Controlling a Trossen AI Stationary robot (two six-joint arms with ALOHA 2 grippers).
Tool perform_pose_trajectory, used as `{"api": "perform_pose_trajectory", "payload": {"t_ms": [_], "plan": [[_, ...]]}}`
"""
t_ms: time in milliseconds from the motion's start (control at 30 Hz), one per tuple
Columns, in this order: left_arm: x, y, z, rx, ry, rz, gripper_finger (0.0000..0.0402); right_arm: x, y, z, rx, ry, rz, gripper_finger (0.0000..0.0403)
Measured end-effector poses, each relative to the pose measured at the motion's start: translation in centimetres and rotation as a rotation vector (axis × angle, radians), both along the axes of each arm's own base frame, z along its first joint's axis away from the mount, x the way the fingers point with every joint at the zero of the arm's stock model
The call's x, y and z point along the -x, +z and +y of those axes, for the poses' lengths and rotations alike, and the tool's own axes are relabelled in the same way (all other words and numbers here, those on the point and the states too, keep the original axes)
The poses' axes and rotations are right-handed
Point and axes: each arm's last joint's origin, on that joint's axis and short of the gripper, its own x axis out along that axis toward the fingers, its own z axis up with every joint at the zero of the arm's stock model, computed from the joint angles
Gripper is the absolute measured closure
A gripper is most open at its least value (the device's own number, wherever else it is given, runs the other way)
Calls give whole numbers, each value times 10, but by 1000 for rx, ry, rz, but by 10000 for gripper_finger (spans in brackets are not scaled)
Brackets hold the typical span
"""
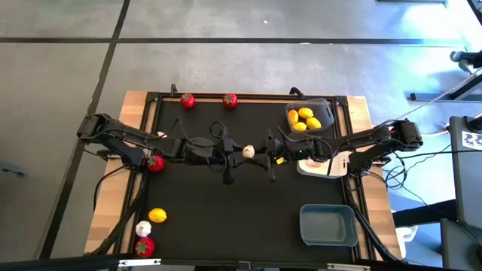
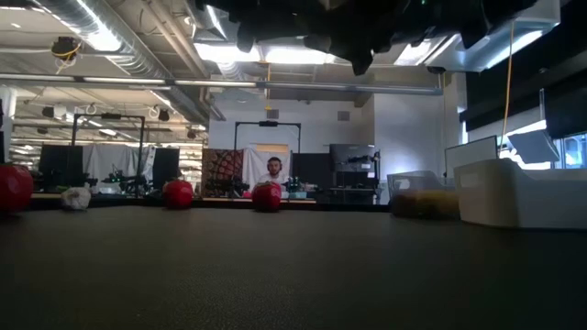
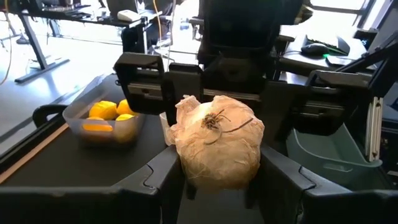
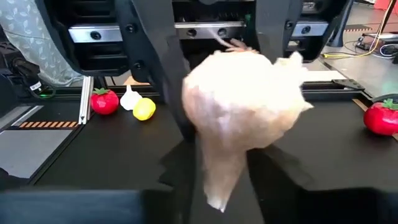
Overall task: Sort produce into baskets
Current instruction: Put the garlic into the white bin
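red fruits (image 2: 178,192), garlic bulb (image 2: 75,198), white basket (image 2: 523,191)

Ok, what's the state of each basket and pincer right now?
Left pincer: shut on garlic bulb, mid-table.
Right pincer: facing the bulb, close.
Grey basket: holds lemons.
White basket: contents not visible.
Blue-grey basket: empty.

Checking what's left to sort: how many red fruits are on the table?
4: two at the far edge, one under the left arm, one at the near-left corner. The arms may hide more.
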Motion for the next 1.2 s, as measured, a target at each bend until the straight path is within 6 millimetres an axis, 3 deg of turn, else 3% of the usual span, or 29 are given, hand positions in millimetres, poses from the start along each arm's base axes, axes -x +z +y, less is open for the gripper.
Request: {"api": "perform_pose_trajectory", "payload": {"t_ms": [167, 267, 400, 533, 700, 933, 1200], "plan": [[0, 0, 0, -9, 3, 5, 242, 0, 0, 0, 21, 5, 1, 357], [0, 0, 2, -5, 8, 5, 242, 0, 0, 0, 24, 5, 2, 389], [0, 0, 1, -38, -4, 12, 231, 0, 0, 0, 25, 4, 2, 376], [0, 0, 0, -56, -13, 15, 185, 0, -1, 0, 28, 9, 11, 361], [7, 5, 0, -56, -16, 31, 139, 6, -1, -1, 54, -1, 67, 375], [27, 13, 2, -63, -17, 118, 130, 36, 13, -5, 85, -78, 190, 368], [31, -2, 1, -8, 5, 248, 130, 84, 23, -10, 18, -174, 398, 363]]}}
